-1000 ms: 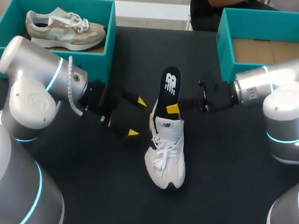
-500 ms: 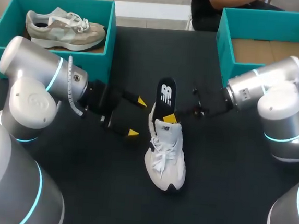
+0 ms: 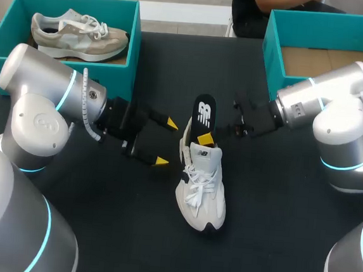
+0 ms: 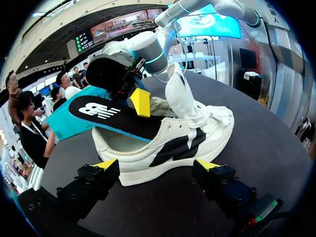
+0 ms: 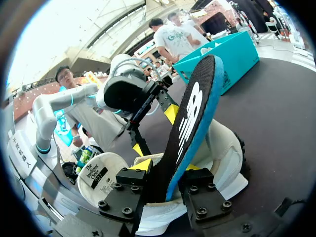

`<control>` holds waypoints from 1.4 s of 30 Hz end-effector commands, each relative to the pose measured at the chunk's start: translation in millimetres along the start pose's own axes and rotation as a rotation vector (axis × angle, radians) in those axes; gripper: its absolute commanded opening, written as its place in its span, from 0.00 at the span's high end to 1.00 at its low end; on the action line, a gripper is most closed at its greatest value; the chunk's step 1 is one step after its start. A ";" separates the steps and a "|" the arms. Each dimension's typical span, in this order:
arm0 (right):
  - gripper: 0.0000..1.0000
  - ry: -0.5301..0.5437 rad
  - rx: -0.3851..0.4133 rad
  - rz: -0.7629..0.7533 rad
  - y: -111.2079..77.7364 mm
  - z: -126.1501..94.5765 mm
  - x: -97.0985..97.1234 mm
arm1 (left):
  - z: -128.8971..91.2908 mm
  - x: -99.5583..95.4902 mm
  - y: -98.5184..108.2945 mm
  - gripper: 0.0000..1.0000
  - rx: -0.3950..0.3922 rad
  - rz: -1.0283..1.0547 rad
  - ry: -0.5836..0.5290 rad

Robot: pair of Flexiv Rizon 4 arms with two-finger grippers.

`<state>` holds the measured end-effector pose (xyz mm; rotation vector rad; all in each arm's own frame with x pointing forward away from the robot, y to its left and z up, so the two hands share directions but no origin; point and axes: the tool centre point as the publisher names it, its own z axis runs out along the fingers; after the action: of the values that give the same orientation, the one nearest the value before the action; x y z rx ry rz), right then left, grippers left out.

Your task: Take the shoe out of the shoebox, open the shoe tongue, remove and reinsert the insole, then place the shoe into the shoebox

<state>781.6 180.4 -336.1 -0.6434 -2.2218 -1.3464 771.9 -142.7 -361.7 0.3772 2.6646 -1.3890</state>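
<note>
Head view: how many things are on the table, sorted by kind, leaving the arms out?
Shoes: 2, a white lace-up sneaker and a beige suede sneaker
Shoeboxes: 2, a left teal cardboard shoebox and a right teal cardboard shoebox
Insoles: 1, a black foam insole
Total: 5

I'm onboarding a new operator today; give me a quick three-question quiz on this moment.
1. True or false: the left claw is shut on the white shoe.
2. The right claw grips: A a sock, B the insole, C a brush?
3. Fill in: the beige shoe lies in the teal shoebox at the head view's ___ side.
Key: 1 false, it stands open beside the shoe; 2 B; 3 left.
</note>
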 end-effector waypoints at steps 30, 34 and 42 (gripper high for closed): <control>0.65 0.073 0.098 0.089 6.6 3.9 -1.6 | 0.2 -0.4 0.0 0.00 -0.001 0.000 0.002; 0.69 0.066 0.103 0.069 15.2 -0.1 -8.2 | 0.2 -0.4 0.0 0.00 -0.001 0.000 0.002; 1.00 0.115 0.118 0.104 10.3 9.4 -15.4 | 0.2 -0.4 0.0 0.00 -0.001 0.000 0.002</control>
<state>793.6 184.6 -333.0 -0.6258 -2.1439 -1.1674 771.9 -142.7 -361.7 0.3772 2.6646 -1.3890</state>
